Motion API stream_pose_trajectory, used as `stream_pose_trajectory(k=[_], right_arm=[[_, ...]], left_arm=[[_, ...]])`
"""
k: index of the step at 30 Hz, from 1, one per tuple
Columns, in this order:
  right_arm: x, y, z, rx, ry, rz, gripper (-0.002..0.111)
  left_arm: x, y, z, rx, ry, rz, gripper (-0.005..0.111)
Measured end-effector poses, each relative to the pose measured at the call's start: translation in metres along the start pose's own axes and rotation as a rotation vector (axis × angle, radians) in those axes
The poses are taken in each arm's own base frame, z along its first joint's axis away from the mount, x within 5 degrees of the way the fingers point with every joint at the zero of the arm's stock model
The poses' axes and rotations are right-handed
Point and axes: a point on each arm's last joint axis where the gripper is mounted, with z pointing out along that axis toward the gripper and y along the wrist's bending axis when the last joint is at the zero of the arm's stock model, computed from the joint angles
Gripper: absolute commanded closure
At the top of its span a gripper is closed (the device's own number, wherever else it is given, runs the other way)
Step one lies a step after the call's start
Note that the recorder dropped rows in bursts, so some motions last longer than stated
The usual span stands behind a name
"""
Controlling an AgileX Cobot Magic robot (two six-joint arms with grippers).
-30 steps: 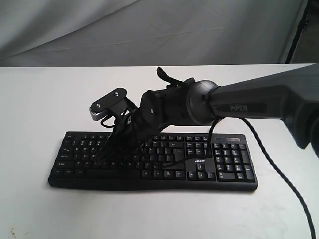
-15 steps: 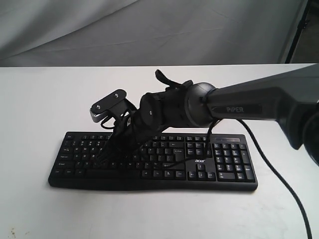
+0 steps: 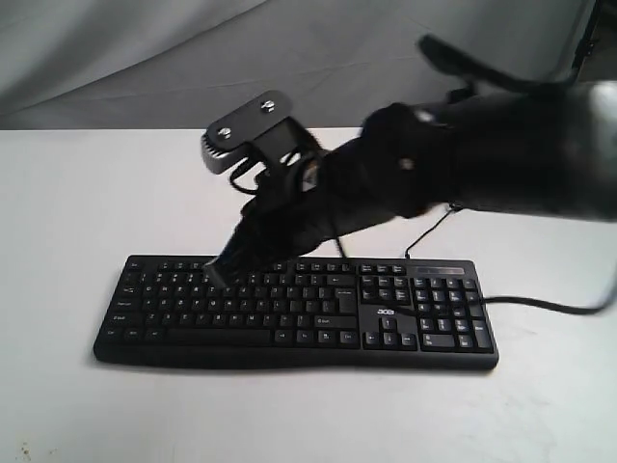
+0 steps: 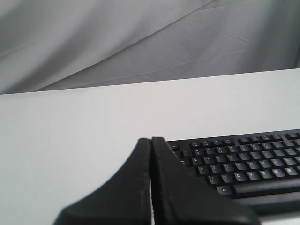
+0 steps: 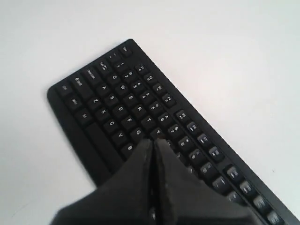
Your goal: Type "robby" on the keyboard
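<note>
The keyboard lies across the middle of the white table. The right gripper, its jaws pressed together into one point, hangs over the left-centre keys. It is lifting away from the keys and should go on withdrawing. The left gripper, likewise closed, is off the keys.

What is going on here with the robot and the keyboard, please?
The right gripper, shut to a point, reaches across the black Acer keyboard on the white table, its tip over the upper letter rows; the arm looks blurred, so it is probably moving. The left gripper, also shut, hangs beside the keyboard, apart from it.
</note>
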Motion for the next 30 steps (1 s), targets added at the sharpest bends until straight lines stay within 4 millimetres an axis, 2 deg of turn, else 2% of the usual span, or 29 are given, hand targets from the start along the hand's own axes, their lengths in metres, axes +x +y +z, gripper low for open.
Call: stream_pose_trajectory(k=[3, 6, 9, 11, 17, 22, 30], right_arm=[[0.019, 0.005, -0.053, 0.022, -0.078, 0.036, 0.108], [0.054, 0.007, -0.081, 0.052, -0.144, 0.086, 0.108], [0.083, 0.006, -0.087, 0.088, -0.196, 0.108, 0.108], [0.094, 0.006, -0.089, 0.096, -0.206, 0.123, 0.108], [0.103, 0.007, -0.096, 0.098, -0.226, 0.168, 0.108], [0.103, 0.002, -0.127, 0.125, -0.353, 0.188, 0.108], [0.161, -0.022, -0.181, 0.344, -0.544, 0.297, 0.108]], left_arm=[[0.0, 0.0, 0.0, 0.0, 0.0, 0.0, 0.107], [0.0, 0.0, 0.0, 0.0, 0.0, 0.0, 0.107], [0.0, 0.0, 0.0, 0.0, 0.0, 0.0, 0.107], [0.0, 0.0, 0.0, 0.0, 0.0, 0.0, 0.107], [0.0, 0.0, 0.0, 0.0, 0.0, 0.0, 0.107], [0.0, 0.0, 0.0, 0.0, 0.0, 0.0, 0.107], [0.0, 0.0, 0.0, 0.0, 0.0, 0.0, 0.107]])
